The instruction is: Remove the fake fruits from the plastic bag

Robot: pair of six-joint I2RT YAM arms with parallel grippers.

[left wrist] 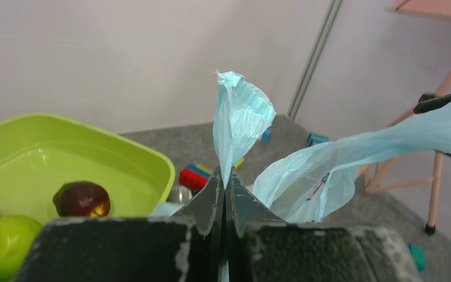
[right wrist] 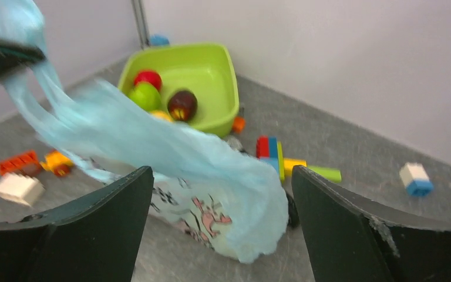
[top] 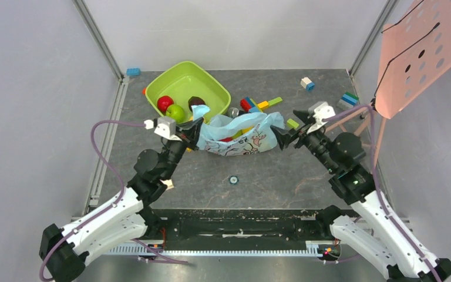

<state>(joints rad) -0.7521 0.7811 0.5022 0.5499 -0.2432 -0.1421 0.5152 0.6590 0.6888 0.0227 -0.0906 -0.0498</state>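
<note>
The left gripper (left wrist: pixel 224 176) is clenched, its two dark fingers pressed flat together on a thin fold of the light-blue crinkly plastic bag (left wrist: pixel 241 111), which stands up in a twisted peak above the fingertips. From that pinch the film stretches away to the far side of the left wrist view. In the top view the left gripper (top: pixel 191 136) holds the bag (top: pixel 241 141) by its left edge, and the bag's printed belly rests on the grey speckled desk (top: pixel 282 176) between the two arms. The right gripper (right wrist: pixel 221 173) is spread wide, and the bag (right wrist: pixel 123 129), with its cartoon prints, lies beyond and between the parted fingers. This view is blurred, so I cannot tell whether either finger touches the film. From above, the right gripper (top: pixel 279 136) sits right at the bag's right end. Something red and something yellow show at the bag's mouth, too small to identify. Just behind the bag stands a lime-green square plastic bowl (top: pixel 194 79). It holds a glossy red round toy fruit (top: pixel 165 103), a green toy apple (top: pixel 176 113) and a dark brown-red toy fruit (top: pixel 197 102), grouped at its near side. Colourful building blocks (top: pixel 252 104) lie scattered on the desk to the right of the bowl.
</note>
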